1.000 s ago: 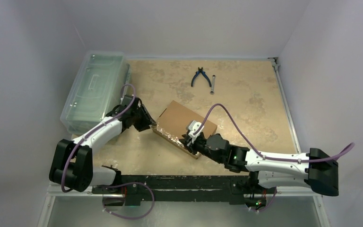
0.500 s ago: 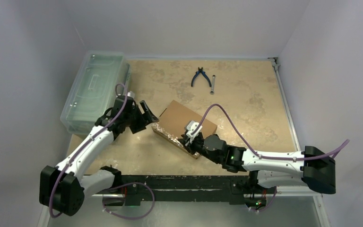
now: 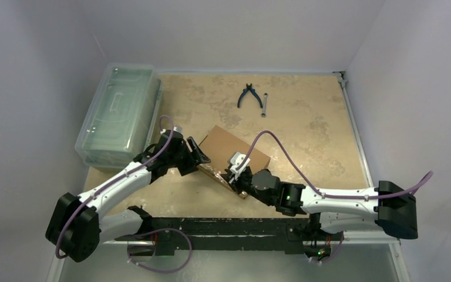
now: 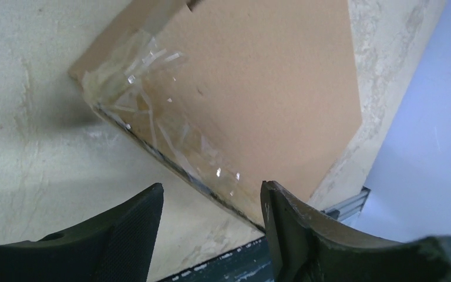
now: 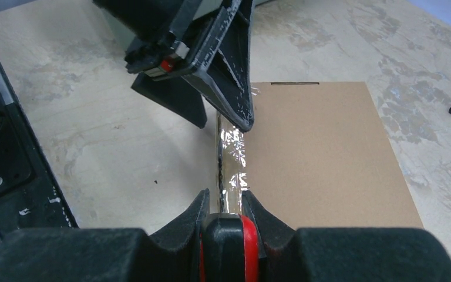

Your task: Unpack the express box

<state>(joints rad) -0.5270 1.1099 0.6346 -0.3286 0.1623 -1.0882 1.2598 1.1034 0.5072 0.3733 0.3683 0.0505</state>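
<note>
The express box (image 3: 235, 148) is a flat brown cardboard mailer lying closed and askew mid-table, with clear tape (image 5: 233, 147) along its near edge. My left gripper (image 3: 198, 157) is open and hovers at the box's near-left edge; in the left wrist view the gripper (image 4: 211, 194) straddles the taped edge of the box (image 4: 258, 88). My right gripper (image 3: 235, 174) is shut on a black and red tool (image 5: 230, 247). In the right wrist view the gripper (image 5: 226, 200) holds the tool's tip against the taped seam of the box (image 5: 323, 153).
A large clear lidded plastic bin (image 3: 117, 111) stands at the left edge of the table. Blue-handled pliers (image 3: 248, 94) and a small metal wrench (image 3: 264, 107) lie at the back. The dark base rail (image 3: 223, 226) runs along the near edge.
My left gripper swung away from the box's left corner, then came right and now sits open over the near-left taped edge. My right gripper stayed in place at the seam.
</note>
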